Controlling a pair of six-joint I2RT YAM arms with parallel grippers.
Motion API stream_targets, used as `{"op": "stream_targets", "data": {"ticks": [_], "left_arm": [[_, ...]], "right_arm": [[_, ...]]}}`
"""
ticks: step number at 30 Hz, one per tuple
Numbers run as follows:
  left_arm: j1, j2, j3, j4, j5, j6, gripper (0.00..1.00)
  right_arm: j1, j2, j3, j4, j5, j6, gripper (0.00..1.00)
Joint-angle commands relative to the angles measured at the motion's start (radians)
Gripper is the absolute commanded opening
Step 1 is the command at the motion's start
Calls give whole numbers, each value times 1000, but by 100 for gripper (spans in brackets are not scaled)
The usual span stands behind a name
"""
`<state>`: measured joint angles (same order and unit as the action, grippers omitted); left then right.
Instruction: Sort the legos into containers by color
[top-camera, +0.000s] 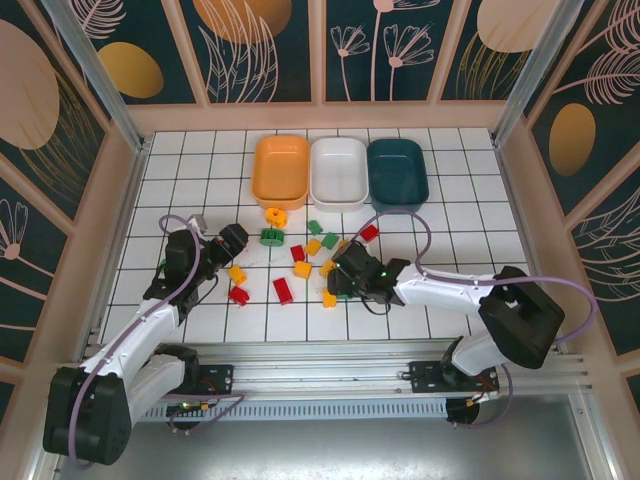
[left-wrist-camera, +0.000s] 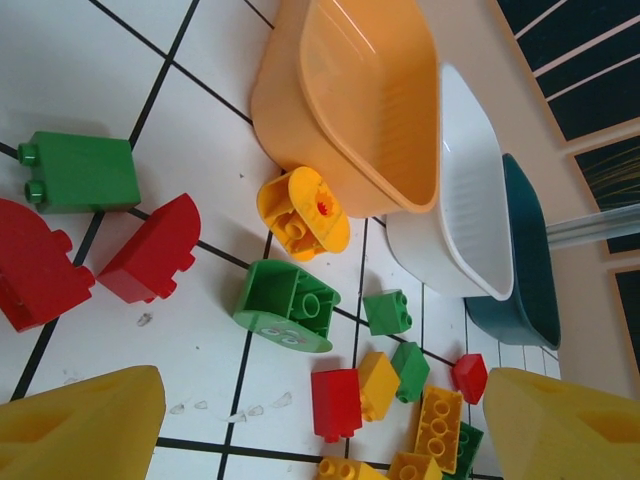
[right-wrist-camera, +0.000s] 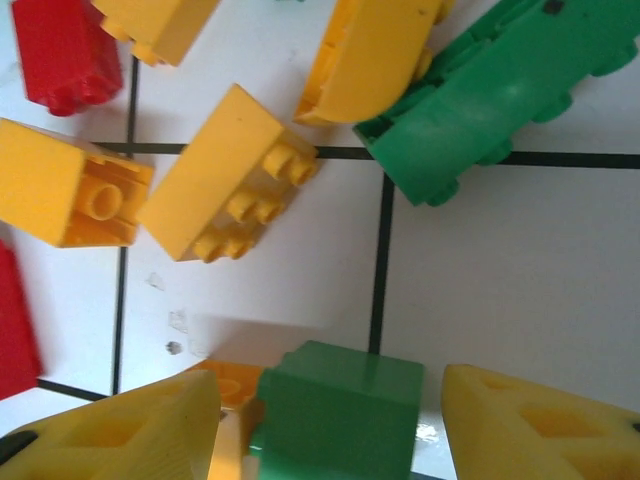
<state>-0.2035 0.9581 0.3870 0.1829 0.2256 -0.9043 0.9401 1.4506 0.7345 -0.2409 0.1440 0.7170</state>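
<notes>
Legos (top-camera: 302, 269) all lying on tiles around my jaws; containers (top-camera: 338, 172) sitting beyond, holding none; sorting not begun; left gripper (left-wrist-camera: 320, 430) hanging wide, empty; right gripper (right-wrist-camera: 330, 425) straddling green brick (right-wrist-camera: 340, 405), jaws apart, not clamping.

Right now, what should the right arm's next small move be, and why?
Probably close the right gripper. Its open fingers straddle a green brick, with a slight gap showing at one finger. A yellow-orange brick sits between the other finger and the green one, so it may get pinched too.
</notes>
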Motion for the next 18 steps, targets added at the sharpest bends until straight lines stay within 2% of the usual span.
{"op": "stream_targets", "data": {"ticks": [1, 8, 13, 18], "left_arm": [[-5, -1, 8, 40, 21, -15, 83], [-5, 25, 22, 53, 31, -17, 83], [-6, 27, 38, 50, 34, -15, 83], [-10, 39, 49, 55, 37, -15, 82]], "right_arm": [[15, 24, -11, -56, 76, 18, 61], [18, 69, -31, -47, 81, 6, 59], [-11, 19, -74, -53, 100, 10, 53], [-57, -53, -107, -38, 80, -47, 53]]}}
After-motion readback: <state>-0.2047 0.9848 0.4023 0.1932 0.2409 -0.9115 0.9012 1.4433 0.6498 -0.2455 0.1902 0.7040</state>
